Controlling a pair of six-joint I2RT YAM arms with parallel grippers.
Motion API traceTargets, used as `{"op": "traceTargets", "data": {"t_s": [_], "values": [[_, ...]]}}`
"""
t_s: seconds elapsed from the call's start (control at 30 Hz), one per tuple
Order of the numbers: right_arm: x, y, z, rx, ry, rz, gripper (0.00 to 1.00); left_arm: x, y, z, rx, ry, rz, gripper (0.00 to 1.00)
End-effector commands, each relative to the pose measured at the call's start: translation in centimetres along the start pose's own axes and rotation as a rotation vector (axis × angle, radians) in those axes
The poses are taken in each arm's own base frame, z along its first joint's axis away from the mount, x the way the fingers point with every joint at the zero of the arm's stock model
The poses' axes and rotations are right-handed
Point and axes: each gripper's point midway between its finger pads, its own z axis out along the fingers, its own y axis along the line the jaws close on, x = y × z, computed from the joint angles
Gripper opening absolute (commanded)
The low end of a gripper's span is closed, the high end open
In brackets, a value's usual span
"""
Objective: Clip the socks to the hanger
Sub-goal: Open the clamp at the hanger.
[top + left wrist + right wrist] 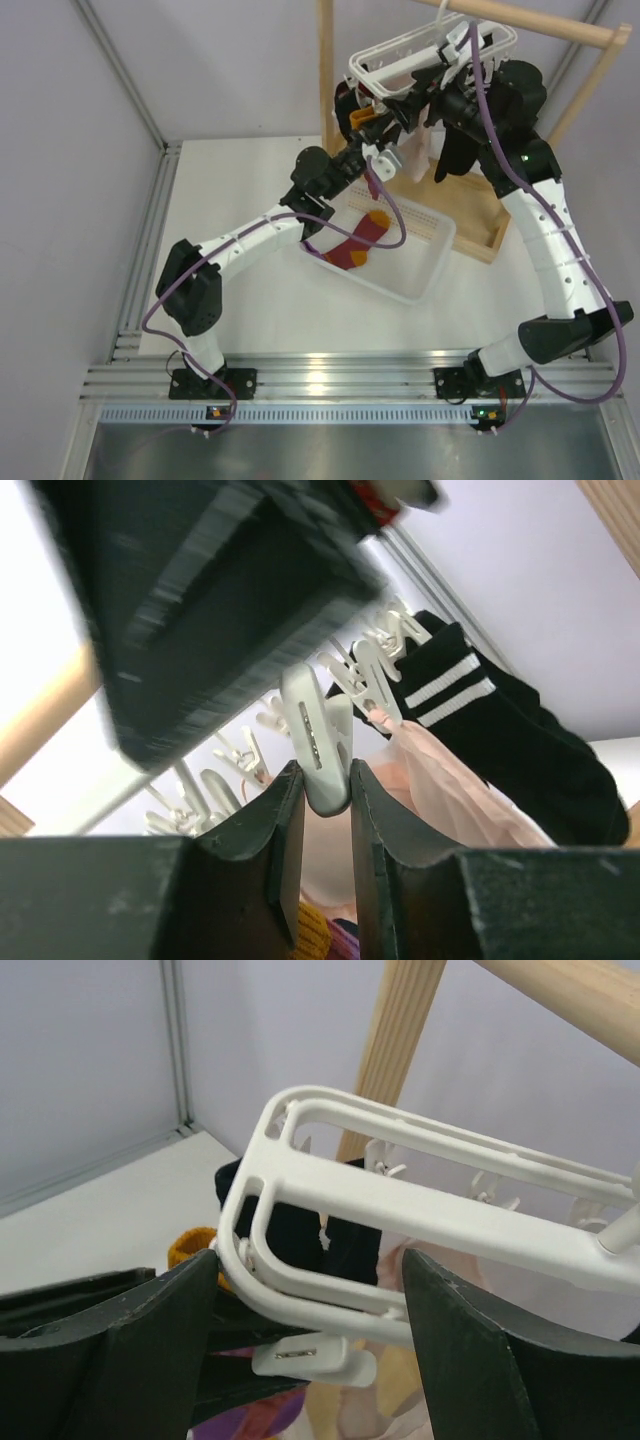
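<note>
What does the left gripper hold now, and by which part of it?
A white plastic clothes peg of the white lattice hanger, pinched at one end between the fingertips of the left gripper.

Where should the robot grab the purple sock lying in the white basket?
Grip the sock around its maroon middle, between the two orange ends, and come straight down from above. It lies flat on the floor of the open-topped basket, so the walls block any approach from the side. The middle looks narrow enough to pinch across.
</note>
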Motion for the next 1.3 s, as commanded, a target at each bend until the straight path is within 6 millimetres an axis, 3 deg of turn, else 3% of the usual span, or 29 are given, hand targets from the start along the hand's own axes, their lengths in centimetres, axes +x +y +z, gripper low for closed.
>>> {"op": "traceTargets", "data": {"t_s": [0.0,0.1,0.17,0.2,0.23,0.3,0.33,0.4,0.43,0.47,0.73,1.03,1.27], "values": [[-6.0,0.3,-2.4,0.006,-0.142,0.135,0.74,-1.9,-2.5,-0.1,0.068,-0.052,0.069,0.0],[-5.6,0.7,-3.8,-0.031,-0.123,0.253,0.75,-1.8,-2.3,0.0,0.054,-0.052,0.086,0.0],[-4.4,-0.5,-4.7,-0.008,-0.099,0.321,0.76,-1.8,-2.3,0.0,0.051,-0.055,0.089,0.0],[-4.6,-0.1,-5.4,-0.034,-0.103,0.389,0.76,-2.0,-2.2,0.0,0.05,-0.058,0.09,0.0],[-3.2,-1.7,-6.0,0.006,-0.085,0.435,0.76,-1.9,-2.3,0.0,0.052,-0.058,0.09,0.0],[-2.9,-2.1,-6.9,-0.019,-0.091,0.544,0.76,-2.1,-2.2,0.0,0.049,-0.066,0.092,0.0],[-0.8,-4.0,-7.7,0.028,-0.07,0.595,0.75,-2.2,-2.2,-0.1,0.049,-0.068,0.094,0.0],[-0.4,-4.1,-8.4,0.004,-0.084,0.66,0.75,-2.3,-2.2,-0.1,0.046,-0.073,0.097,0.0],[1.2,-4.7,-8.6,0.017,-0.069,0.7,0.74,-2.3,-2.1,-0.1,0.046,-0.073,0.098,0.0],[1.3,-4.3,-8.9,-0.007,-0.071,0.714,0.74,-2.4,-2.1,-0.1,0.045,-0.076,0.097,0.0],[2.3,-3.1,-8.5,-0.118,-0.121,0.915,0.73,-2.2,-2.2,-0.1,0.045,-0.08,0.122,0.0],[2.7,-2.3,-7.2,-0.179,-0.139,0.954,0.8,-2.4,-2.5,-0.1,0.057,-0.101,0.135,0.0],[3.3,-1.3,-5.7,-0.202,-0.133,0.954,0.8,-2.6,-2.7,-0.1,0.062,-0.108,0.133,0.0]]}}
